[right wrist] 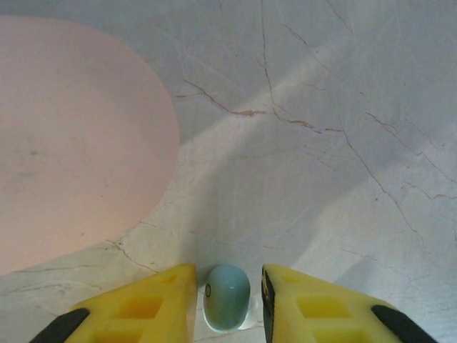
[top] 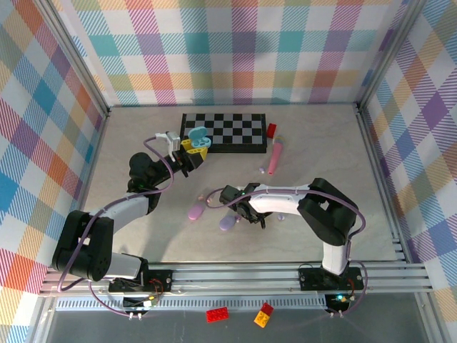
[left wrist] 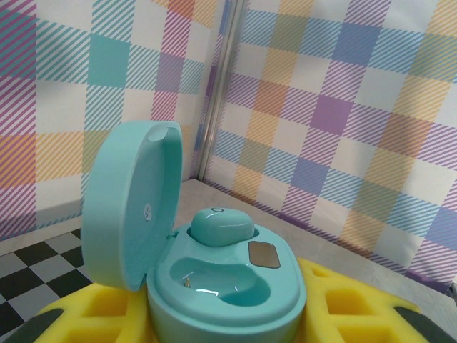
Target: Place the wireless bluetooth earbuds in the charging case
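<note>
My left gripper (left wrist: 228, 318) is shut on the open teal charging case (left wrist: 235, 286), its yellow fingers (left wrist: 93, 318) on either side. The lid (left wrist: 128, 204) stands up at the left. One teal earbud (left wrist: 220, 226) sits in the far slot, and the near slot (left wrist: 218, 282) is empty. In the top view this case (top: 197, 137) hangs by the checkerboard. My right gripper (right wrist: 228, 300) is low over the table with a second teal earbud (right wrist: 227, 296) between its yellow fingers (right wrist: 143, 304). The jaws stand narrow, with a thin gap showing on the right side.
A pink oval case (right wrist: 64, 143) lies just left of the right gripper (top: 246, 209); a lilac case (top: 227, 223) lies close by. A black-and-white checkerboard (top: 232, 132), a red brick (top: 272, 129) and a long pink stick (top: 275, 157) lie farther back.
</note>
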